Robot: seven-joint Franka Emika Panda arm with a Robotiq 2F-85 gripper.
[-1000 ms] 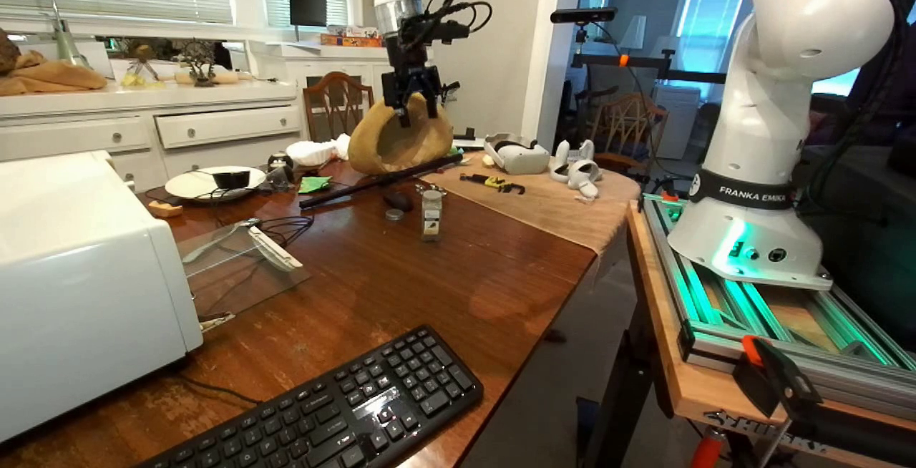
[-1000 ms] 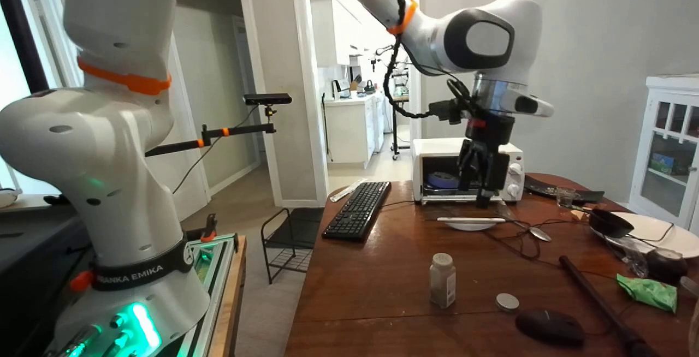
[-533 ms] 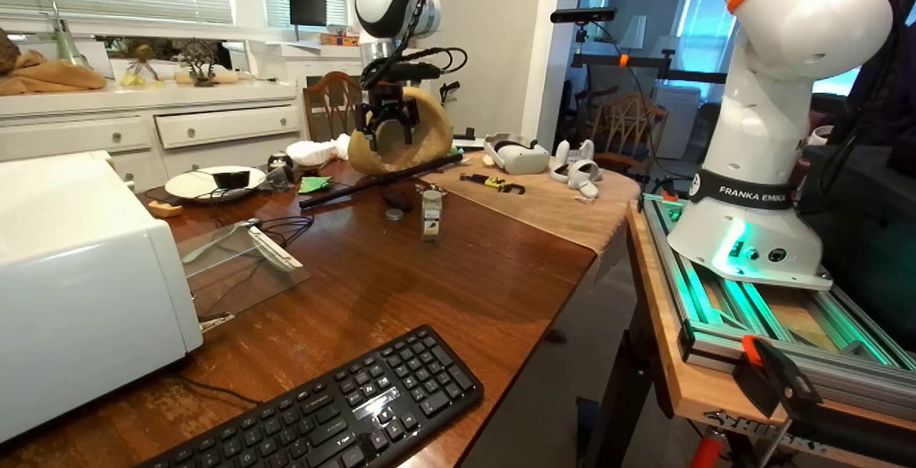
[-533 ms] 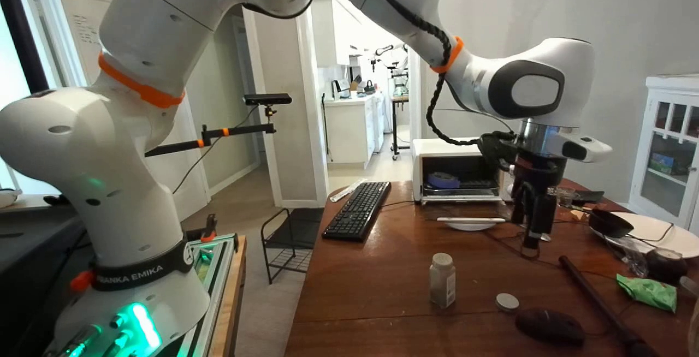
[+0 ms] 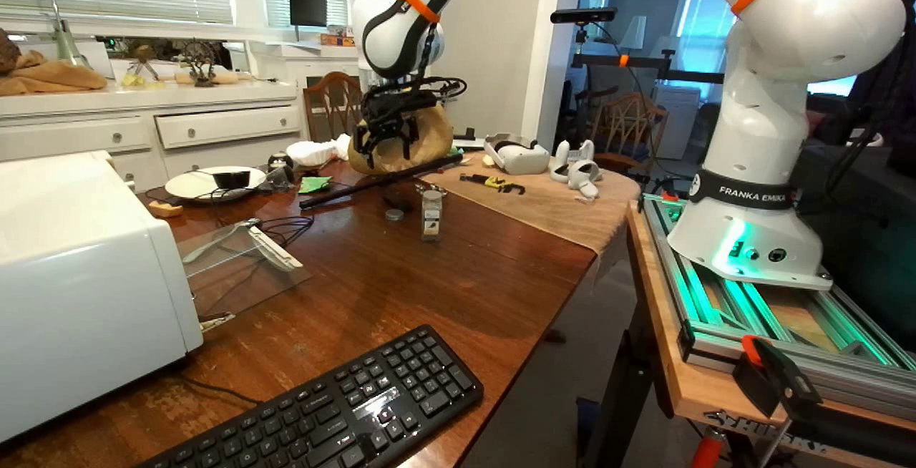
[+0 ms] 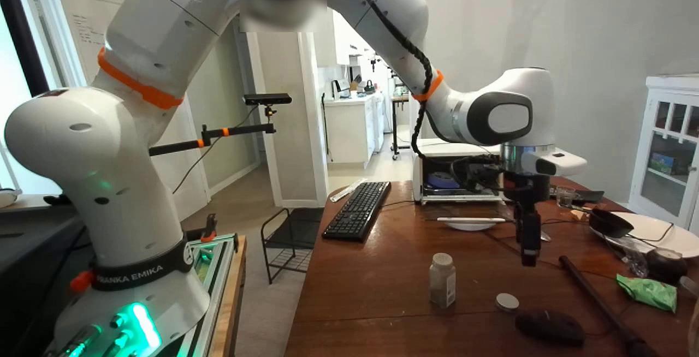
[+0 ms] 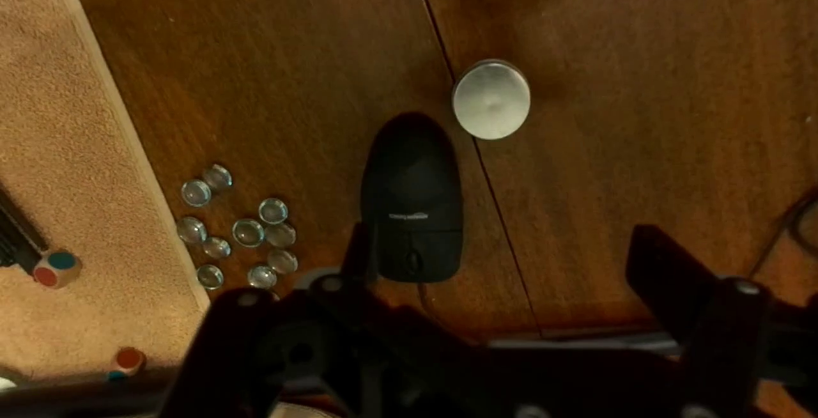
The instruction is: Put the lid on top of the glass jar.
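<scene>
Two fingers [image 7: 668,271] spread wide apart on my gripper [image 7: 501,242], nothing held, and I'm hanging above the table [image 6: 355,291] with the lid [image 7: 491,100] lying flat on it, not lined up under me yet by the look of the wrist view. The glass jar [image 6: 442,280] stands upright near the lid, in both exterior views. So I reckon grabbing the lid is the job in hand, and that's where I'd expect trouble. The black mouse [image 7: 412,204] sits just beside the lid (can't tell if they touch), so if I come down without shifting over, a finger could land on it and I'd get a crooked pinch or shove the lid away. The lid's a low, thin thing too: stop high and the tips meet over nothing, go deep and they scrape the table. The black pole [image 6: 599,302] near the mouse could snag a sloppy sideways approach. Later, a tilted or off-centre lid could tip that jar, since it's narrow and nothing seems to brace it, or just slide off if I let go early.
</scene>
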